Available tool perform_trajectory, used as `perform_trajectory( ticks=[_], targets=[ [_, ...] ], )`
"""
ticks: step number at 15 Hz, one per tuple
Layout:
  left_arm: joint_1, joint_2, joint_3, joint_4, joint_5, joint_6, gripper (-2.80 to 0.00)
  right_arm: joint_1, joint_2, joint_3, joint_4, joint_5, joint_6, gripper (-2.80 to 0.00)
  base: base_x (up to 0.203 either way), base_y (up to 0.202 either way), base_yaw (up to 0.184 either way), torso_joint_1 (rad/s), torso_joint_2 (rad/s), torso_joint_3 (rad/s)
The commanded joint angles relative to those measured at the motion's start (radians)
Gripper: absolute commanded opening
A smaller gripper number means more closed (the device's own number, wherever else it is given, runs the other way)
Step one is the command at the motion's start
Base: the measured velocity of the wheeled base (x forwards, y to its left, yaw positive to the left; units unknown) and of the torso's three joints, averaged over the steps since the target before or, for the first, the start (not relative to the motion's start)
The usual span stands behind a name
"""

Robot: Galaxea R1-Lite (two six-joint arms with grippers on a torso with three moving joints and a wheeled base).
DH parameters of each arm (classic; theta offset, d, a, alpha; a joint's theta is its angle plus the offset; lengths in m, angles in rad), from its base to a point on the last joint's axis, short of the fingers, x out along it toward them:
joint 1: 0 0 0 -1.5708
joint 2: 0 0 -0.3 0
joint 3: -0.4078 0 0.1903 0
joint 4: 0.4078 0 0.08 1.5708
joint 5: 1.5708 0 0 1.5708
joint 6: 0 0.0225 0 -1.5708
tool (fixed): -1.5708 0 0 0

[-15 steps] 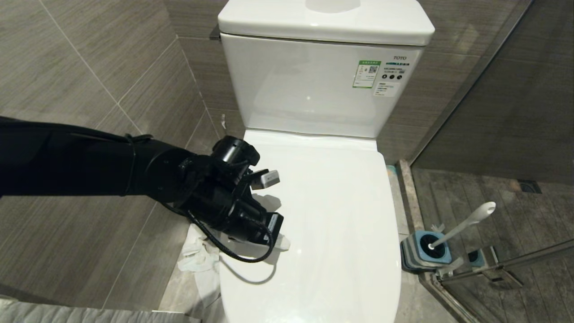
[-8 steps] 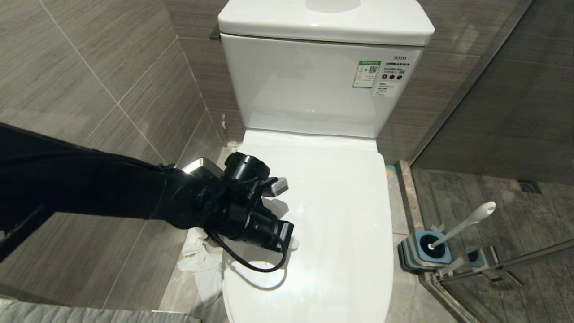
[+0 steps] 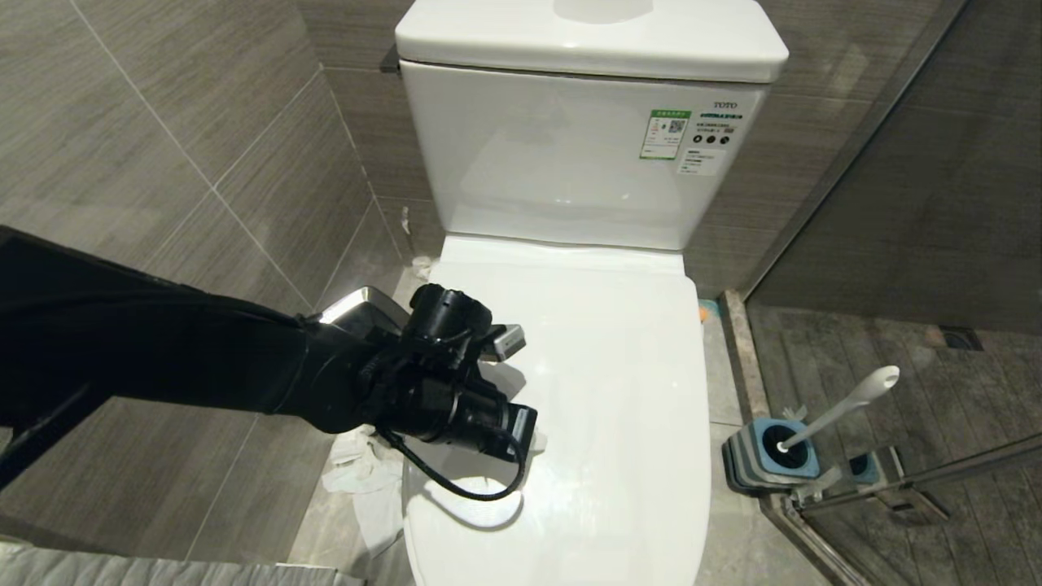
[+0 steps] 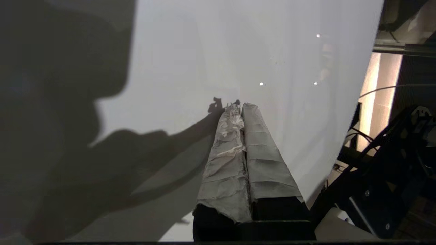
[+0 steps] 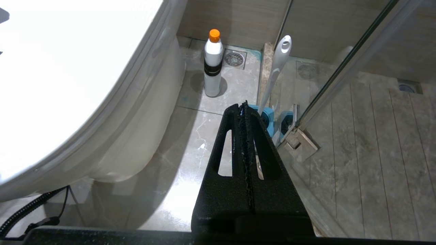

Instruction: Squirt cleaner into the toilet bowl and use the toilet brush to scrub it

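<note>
The left gripper sits with its cloth-wrapped fingers pressed together and empty, low over the left-middle part of the closed lid, tips resting on or just above it; contact cannot be told. Behind the arm, a chrome-rimmed bin stands on the floor beside the toilet.

The lid is glossy, rigid and probably slick, so closed tips would likely slide on top. The better hold looks like its front or side edge, lifted from beneath; it should swing up lightly on its hinge.

Further right, a white bottle with an orange cap stands on the floor beside the bowl, upright and well apart from either gripper. It seems light, smooth plastic, best taken around its dark waist band.

The brush leans in its blue holder by the glass door. Its slim, stiff handle should be gripped mid-shaft.

The right gripper hangs shut and empty, above the floor near the holder.
</note>
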Motion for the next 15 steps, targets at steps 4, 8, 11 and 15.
perform_trajectory(
  ticks=[4, 8, 11, 15],
  targets=[
    [-0.001, -0.236, -0.039, 0.077, -0.077, -0.068, -2.80, 0.000, 0.000, 0.026, -0.001, 0.000, 0.000, -2.80, 0.000, 0.000, 0.000, 0.000, 0.00, 0.000],
    [-0.001, -0.397, -0.199, 0.378, -0.157, -0.414, -2.80, 0.000, 0.000, 0.025, -0.001, 0.000, 0.000, -2.80, 0.000, 0.000, 0.000, 0.000, 0.00, 0.000],
    [0.000, -0.481, -0.348, 0.662, -0.153, -0.521, -2.80, 0.000, 0.000, 0.025, -0.001, 0.000, 0.000, -2.80, 0.000, 0.000, 0.000, 0.000, 0.00, 0.000],
    [-0.003, -0.607, -0.349, 0.786, 0.056, -0.218, -2.80, 0.000, 0.000, 0.025, -0.001, 0.000, 0.000, -2.80, 0.000, 0.000, 0.000, 0.000, 0.00, 0.000]
  ],
)
